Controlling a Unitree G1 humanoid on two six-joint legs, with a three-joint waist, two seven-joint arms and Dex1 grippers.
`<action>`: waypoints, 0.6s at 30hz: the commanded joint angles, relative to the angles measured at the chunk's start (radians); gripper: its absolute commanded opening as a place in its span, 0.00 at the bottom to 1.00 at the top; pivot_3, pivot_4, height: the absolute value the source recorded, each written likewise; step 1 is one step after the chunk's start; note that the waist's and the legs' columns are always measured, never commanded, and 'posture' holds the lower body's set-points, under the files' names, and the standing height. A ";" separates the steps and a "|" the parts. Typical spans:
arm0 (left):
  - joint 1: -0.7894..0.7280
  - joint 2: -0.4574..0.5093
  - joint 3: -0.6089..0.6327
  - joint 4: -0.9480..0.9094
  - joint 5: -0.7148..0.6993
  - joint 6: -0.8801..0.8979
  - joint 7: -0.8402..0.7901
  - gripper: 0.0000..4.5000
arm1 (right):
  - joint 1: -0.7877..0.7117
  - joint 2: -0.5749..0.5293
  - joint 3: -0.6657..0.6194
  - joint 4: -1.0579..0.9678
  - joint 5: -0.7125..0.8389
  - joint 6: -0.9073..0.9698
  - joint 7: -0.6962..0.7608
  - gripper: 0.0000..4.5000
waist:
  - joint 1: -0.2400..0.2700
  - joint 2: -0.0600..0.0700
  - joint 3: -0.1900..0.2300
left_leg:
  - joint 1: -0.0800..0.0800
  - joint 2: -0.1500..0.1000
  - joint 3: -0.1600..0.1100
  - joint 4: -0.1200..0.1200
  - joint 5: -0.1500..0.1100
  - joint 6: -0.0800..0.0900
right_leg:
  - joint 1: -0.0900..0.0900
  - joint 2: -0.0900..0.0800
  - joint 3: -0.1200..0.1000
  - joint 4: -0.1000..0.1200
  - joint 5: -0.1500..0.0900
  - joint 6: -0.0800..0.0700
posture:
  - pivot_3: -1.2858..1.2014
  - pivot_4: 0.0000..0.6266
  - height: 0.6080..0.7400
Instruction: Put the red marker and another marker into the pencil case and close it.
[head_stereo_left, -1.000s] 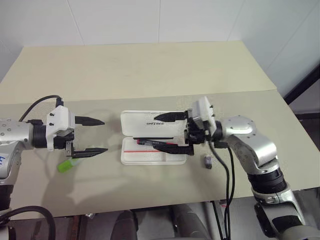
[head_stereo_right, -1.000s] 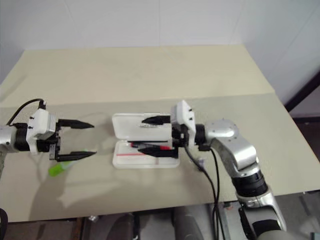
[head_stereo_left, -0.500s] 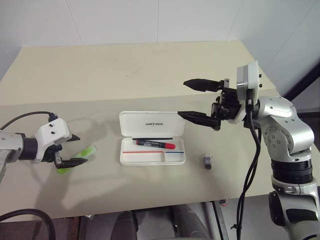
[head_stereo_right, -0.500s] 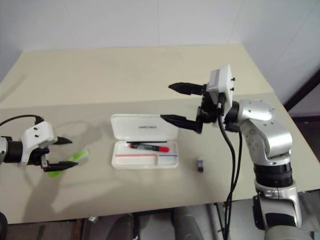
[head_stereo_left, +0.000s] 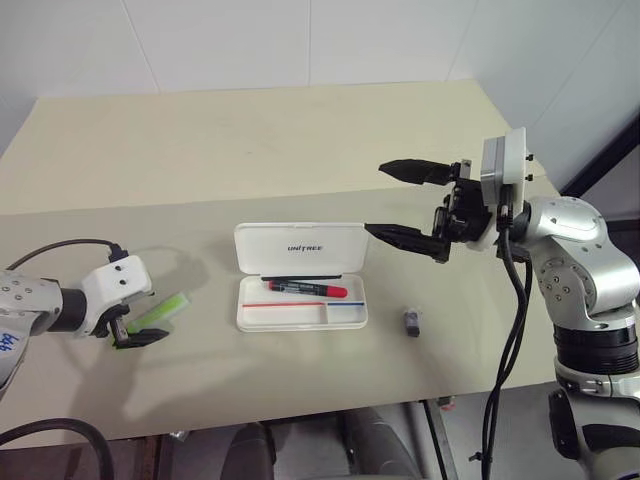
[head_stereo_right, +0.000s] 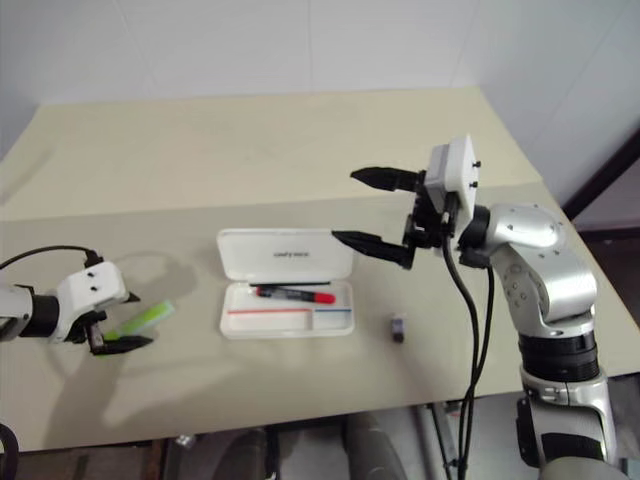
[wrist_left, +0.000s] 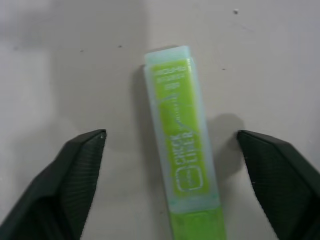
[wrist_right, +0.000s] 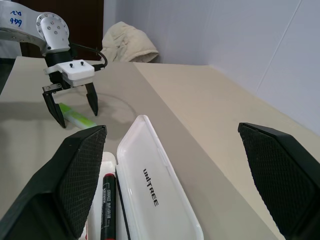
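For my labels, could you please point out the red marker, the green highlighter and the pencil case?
red marker (head_stereo_left: 308, 288), left eye view, mid-barrel.
green highlighter (wrist_left: 181, 145), left wrist view, printed body.
pencil case (head_stereo_left: 300, 248), left eye view, open lid.

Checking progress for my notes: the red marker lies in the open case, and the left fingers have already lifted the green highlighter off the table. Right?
Not quite. The highlighter lies flat on the table, between the open left fingers, as the left wrist view shows. The red marker does lie in the open case.

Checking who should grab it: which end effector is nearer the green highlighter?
Left. The left end effector straddles the green highlighter, fingers either side; the right end effector hangs beyond the pencil case.
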 joint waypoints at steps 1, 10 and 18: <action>0.004 0.022 -0.016 0.038 0.058 0.004 0.029 0.67 | 0.000 -0.022 -0.041 -0.030 0.014 -0.015 -0.008 1.00 | -0.001 0.000 0.000 | 0.001 0.000 0.000 0.000 0.000 0.000 | 0.001 0.000 0.000 0.000 0.000 -0.001 | 0.52 0.24 1.00; -0.008 0.016 -0.017 0.039 0.056 -0.006 0.042 0.23 | 0.012 -0.022 -0.049 -0.029 0.005 -0.029 -0.019 1.00 | -0.018 -0.001 0.000 | 0.016 -0.001 -0.001 0.000 0.003 0.004 | 0.016 0.001 0.004 -0.004 -0.005 -0.018 | 0.52 0.24 1.00; -0.089 -0.010 0.017 -0.048 -0.070 0.057 -0.032 0.23 | 0.026 -0.039 -0.046 0.012 -0.010 -0.051 0.005 1.00 | -0.026 -0.003 0.002 | 0.014 -0.001 -0.001 -0.003 0.003 0.004 | 0.016 0.000 0.003 -0.009 -0.005 -0.017 | 0.52 0.24 1.00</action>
